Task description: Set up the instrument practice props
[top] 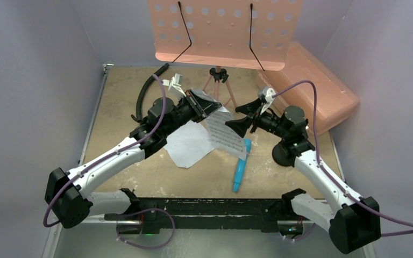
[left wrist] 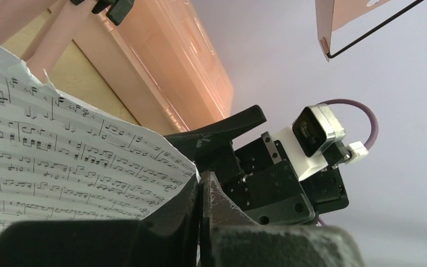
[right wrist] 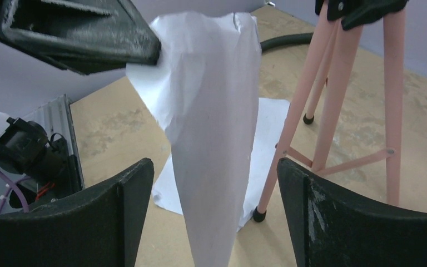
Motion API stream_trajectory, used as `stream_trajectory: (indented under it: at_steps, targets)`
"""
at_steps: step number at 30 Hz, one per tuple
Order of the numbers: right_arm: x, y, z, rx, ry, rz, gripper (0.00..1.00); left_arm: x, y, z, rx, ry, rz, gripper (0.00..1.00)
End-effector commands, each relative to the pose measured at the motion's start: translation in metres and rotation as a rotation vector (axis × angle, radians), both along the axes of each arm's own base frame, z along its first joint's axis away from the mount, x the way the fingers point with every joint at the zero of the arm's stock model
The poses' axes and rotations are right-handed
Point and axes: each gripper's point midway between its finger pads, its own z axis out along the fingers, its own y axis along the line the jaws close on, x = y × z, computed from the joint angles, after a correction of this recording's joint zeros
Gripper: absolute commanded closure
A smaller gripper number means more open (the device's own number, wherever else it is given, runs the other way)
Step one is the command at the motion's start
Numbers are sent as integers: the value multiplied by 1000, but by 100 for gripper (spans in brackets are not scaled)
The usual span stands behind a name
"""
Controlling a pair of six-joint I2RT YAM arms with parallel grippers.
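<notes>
Hanging at the centre of the top view, the sheet-music page (top: 223, 131) is being pinched by its upper edge in the closed left gripper (top: 208, 105). Its length is drooping down between the wide-apart, empty fingers of the right gripper (top: 240, 119).

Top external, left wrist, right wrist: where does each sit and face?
Top external: above and behind the bases, looking down at the table; both arms, left hand and right hand show.
Left wrist: on the left arm, looking past its shut fingers at the held sheet-music page and the right hand.
Right wrist: on the right arm, looking between its open fingers at that page's blank back and the music stand legs.
Shared: both wrist views see the page.
</notes>
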Motion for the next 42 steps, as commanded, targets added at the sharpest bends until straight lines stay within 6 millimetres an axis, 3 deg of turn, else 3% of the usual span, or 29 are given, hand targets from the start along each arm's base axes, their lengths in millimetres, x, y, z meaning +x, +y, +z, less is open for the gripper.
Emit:
stream_trajectory:
  at_steps: [1,8,14,17,21,24,25,30,35,42]
  targets:
    - [7,10,46,38,-152,15,19,-4,-6,30,-76,-39,-38,100]
    - [15,16,44,31,-140,-12,41,-3,-12,22,-78,-15,-62,100]
    - [16,11,43,10,-142,-37,82,-3,-13,27,-92,-31,-66,100]
    - [9,11,44,7,-139,-19,100,-5,-9,30,-93,-47,-56,86]
    - [-4,8,46,-10,-144,3,100,-5,8,29,-109,-73,15,42]
    - [-16,7,51,-14,-153,31,100,-1,32,28,-133,-88,129,18]
    - [-23,7,54,-17,-158,55,100,2,43,27,-138,-87,183,14]
    - [-46,7,60,-46,-145,135,100,5,95,22,-123,-113,405,11]
    - [-58,3,75,-33,-162,138,100,0,134,18,-18,-175,539,11]
    - [-60,1,82,-34,-174,131,100,-13,151,35,132,-350,549,10]
